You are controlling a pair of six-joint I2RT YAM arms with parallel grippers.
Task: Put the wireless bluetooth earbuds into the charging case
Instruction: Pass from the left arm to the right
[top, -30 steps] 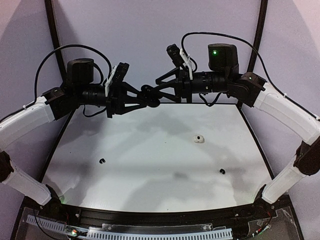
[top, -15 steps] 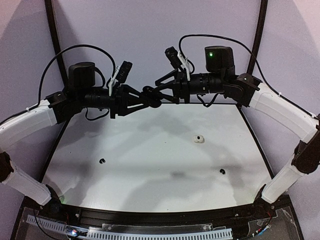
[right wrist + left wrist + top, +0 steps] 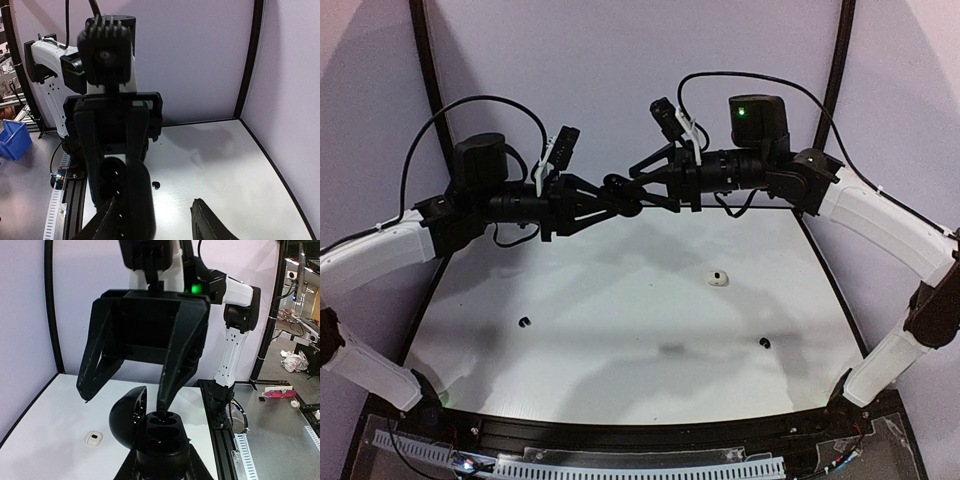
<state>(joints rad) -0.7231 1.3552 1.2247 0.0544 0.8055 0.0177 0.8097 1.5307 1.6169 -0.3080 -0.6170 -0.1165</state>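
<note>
- The left tool is closed narrowly on the base of a black charging case and holds it in the air, well above the tabletop. The case's lid is swung open to one side.
- The right tool faces the left tool with its jaws standing moderately wide. One finger's tip sits at the case's far socket and the other hangs clear beside the lid. I cannot tell whether anything lies under that tip.
- A black earbud lies on the tabletop far below the left tool, and a second black earbud lies well below the right tool.
- A small white item rests on the tabletop beneath the right tool.
- Both wrist views show the case's sockets. The overhead view shows dark fingers meeting at the case.
- The right wrist view shows one black earbud past its own fingers.
</note>
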